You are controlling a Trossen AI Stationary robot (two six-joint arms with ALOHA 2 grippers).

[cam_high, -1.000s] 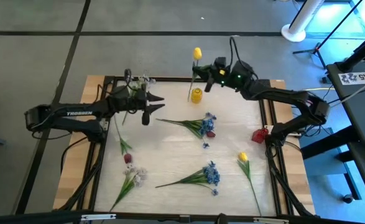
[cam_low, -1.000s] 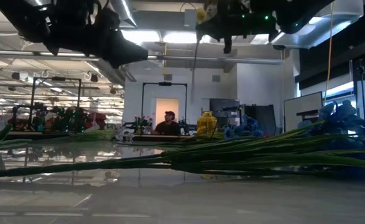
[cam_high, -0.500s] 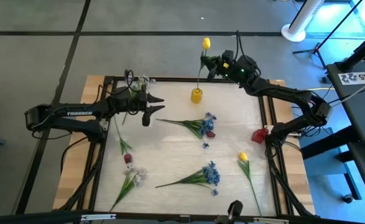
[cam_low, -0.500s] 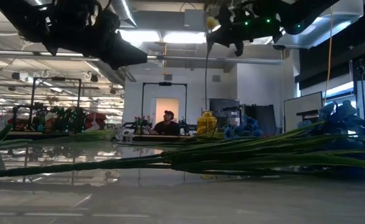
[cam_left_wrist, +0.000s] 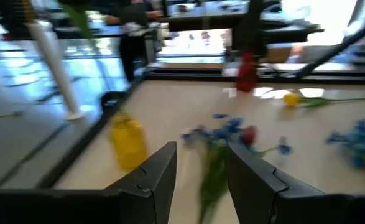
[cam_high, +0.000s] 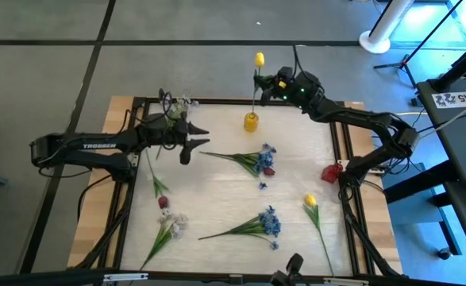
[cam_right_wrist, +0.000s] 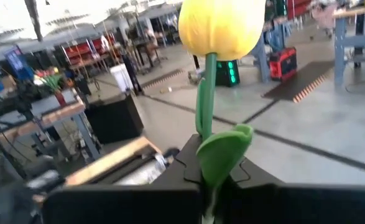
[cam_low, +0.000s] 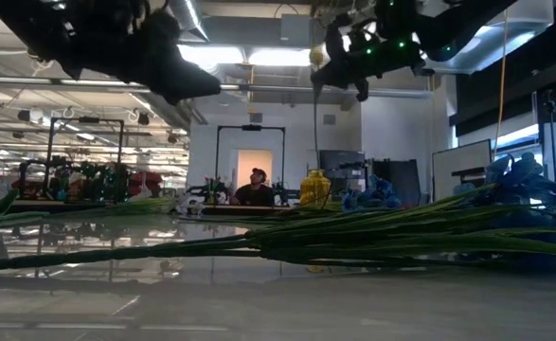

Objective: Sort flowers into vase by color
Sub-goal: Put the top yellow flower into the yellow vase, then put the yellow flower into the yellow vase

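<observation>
High view: the right gripper (cam_high: 264,84) hangs above the far edge of the worktop (cam_high: 217,187), its jaws pinching the green stem of a yellow tulip (cam_high: 259,59) whose head stands just above them. The stem runs down from the jaws to a yellow vase (cam_high: 251,121) directly below. The left gripper (cam_high: 199,133) hovers at the left side, jaws spread with nothing between them; ahead of them, near, lies a blue cluster with a dark red bud (cam_high: 258,160). A white sprig (cam_high: 180,104) lies just behind these jaws. Well apart from both jaws lie another blue cluster (cam_high: 266,223), a second yellow tulip (cam_high: 310,202), a red bud (cam_high: 163,202) and a white sprig (cam_high: 171,226).

Low view: the right gripper (cam_low: 346,68) is high up, the stem dropping from its jaws toward the vase (cam_low: 314,188). Green stems (cam_low: 372,237) lie across the worktop. A person (cam_low: 256,188) sits far behind.

Left wrist view: the spread fingers (cam_left_wrist: 162,171) frame the blue flowers (cam_left_wrist: 222,130) ahead, the vase to their left.

Right wrist view: the tulip head (cam_right_wrist: 221,28) rises straight out of the jaws, a leaf (cam_right_wrist: 224,150) bending just above them.
</observation>
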